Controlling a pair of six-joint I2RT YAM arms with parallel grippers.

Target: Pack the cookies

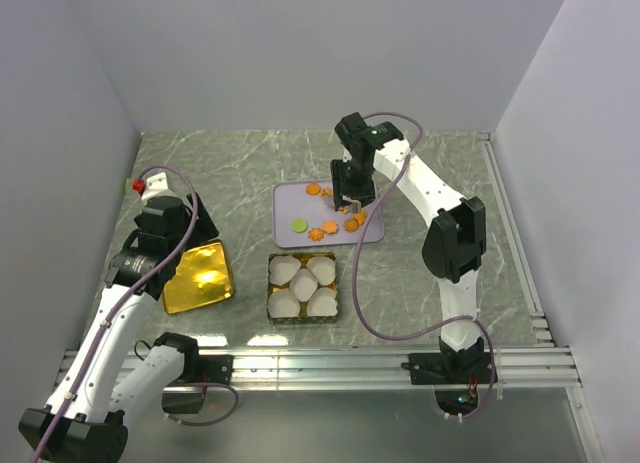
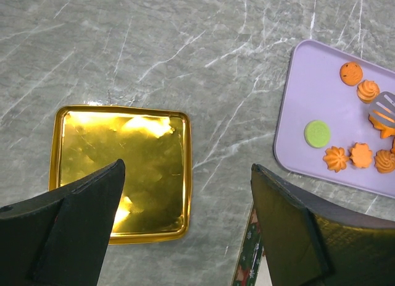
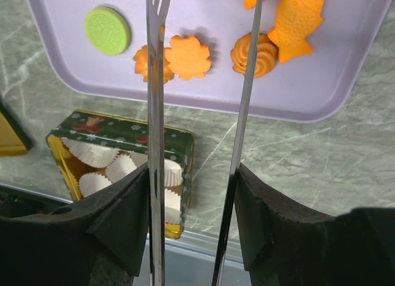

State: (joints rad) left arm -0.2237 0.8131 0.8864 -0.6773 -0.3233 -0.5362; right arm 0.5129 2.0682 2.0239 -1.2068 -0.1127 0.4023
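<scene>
While the right gripper (image 1: 351, 199) hangs over the lavender tray (image 1: 288, 195) in the top view, the orange cookies (image 1: 330, 229) and one green cookie (image 1: 299, 224) lie on that tray. A tin (image 1: 274, 305) of white paper cups (image 1: 303, 285) sits just in front of it, and a gold lid (image 1: 200, 276) lies well to the left, under the left arm. From the left wrist, the left gripper (image 2: 188, 167) hovers above the lid's right edge, fingers spread wide and empty. From the right wrist, the right gripper's fingers clamp a pair of metal tongs (image 3: 154, 82). The tong arms are parted, with nothing between them, over the tray beside a leaf-shaped cookie (image 3: 187, 56).
</scene>
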